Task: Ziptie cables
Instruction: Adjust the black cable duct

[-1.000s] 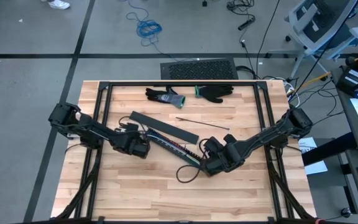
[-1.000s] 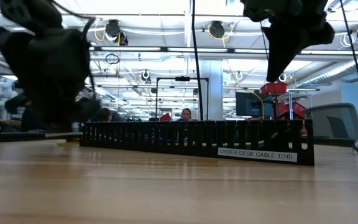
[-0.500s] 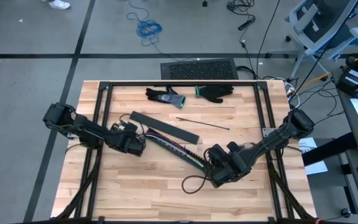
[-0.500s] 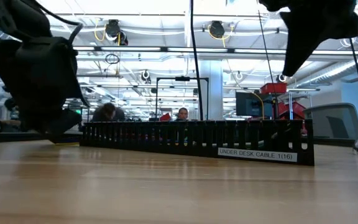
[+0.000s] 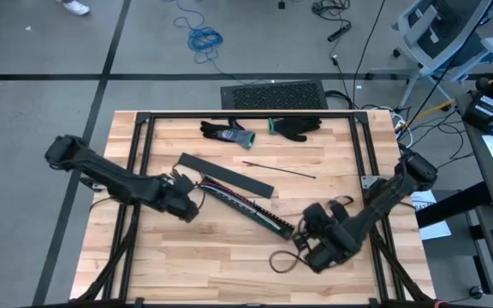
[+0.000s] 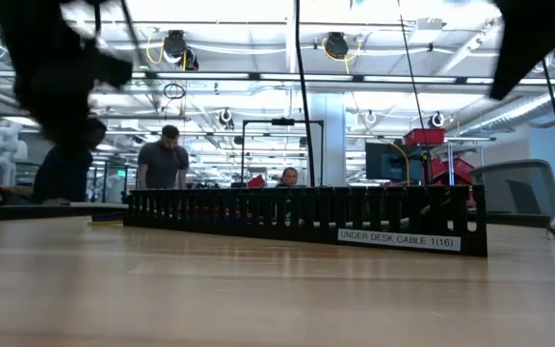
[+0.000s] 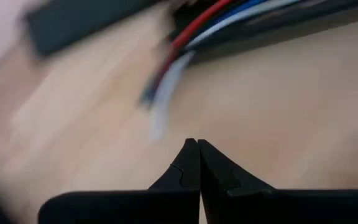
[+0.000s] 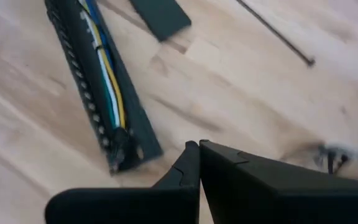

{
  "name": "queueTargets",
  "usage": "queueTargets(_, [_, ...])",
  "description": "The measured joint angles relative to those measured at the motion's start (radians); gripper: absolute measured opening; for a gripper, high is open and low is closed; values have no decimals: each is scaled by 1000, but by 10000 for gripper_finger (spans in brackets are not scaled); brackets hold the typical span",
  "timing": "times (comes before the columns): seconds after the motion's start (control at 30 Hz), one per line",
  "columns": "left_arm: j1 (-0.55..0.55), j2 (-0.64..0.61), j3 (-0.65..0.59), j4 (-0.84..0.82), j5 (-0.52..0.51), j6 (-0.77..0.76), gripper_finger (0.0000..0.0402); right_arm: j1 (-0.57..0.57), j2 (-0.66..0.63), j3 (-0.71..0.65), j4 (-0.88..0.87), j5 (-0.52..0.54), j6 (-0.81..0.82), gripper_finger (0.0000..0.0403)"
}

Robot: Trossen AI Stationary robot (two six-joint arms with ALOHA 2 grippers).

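Observation:
The cables (image 8: 107, 74), yellow, white, blue and green, lie inside a long black slotted duct (image 5: 246, 205) that rests slantwise on the table's middle. Their red, blue and white ends (image 7: 185, 43) stick out of the duct's left end. My left gripper (image 7: 197, 144) is shut and holds nothing; it hangs above the wood just short of those ends (image 5: 197, 184). My right gripper (image 8: 199, 146) is also shut and holds nothing. It hangs over the wood near the duct's right end (image 8: 126, 152), toward the table's near right (image 5: 305, 237).
A flat black strip (image 5: 227, 174) lies beside the duct and a thin black ziptie (image 5: 279, 169) behind it. Two gloves (image 5: 228, 131) (image 5: 296, 127) lie at the far edge. A black cable loop (image 5: 285, 261) hangs beside my right gripper. People stand beyond the table (image 6: 167, 159).
My left gripper has risen and shifted slightly toward the table's near side, rolling as it went. My right gripper has moved from the duct's right end toward the table's near right corner, the black loop going with it. The duct has stayed in place.

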Motion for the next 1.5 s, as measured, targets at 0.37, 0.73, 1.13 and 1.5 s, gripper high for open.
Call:
queueTargets(0.37, [73,-359,-20,250,-106,646,0,124,-4,-69,429,-9,153,0])
queueTargets(0.73, [527,-336,-87,399,373,1062,0,-204,-3,-162,659,48,-73,46])
queueTargets(1.13, [736,141,22,523,589,1398,14,-129,-36,-161,800,98,-140,69])
queueTargets(1.5, [707,380,145,493,617,1457,1,-1,-66,-161,532,222,193,1])
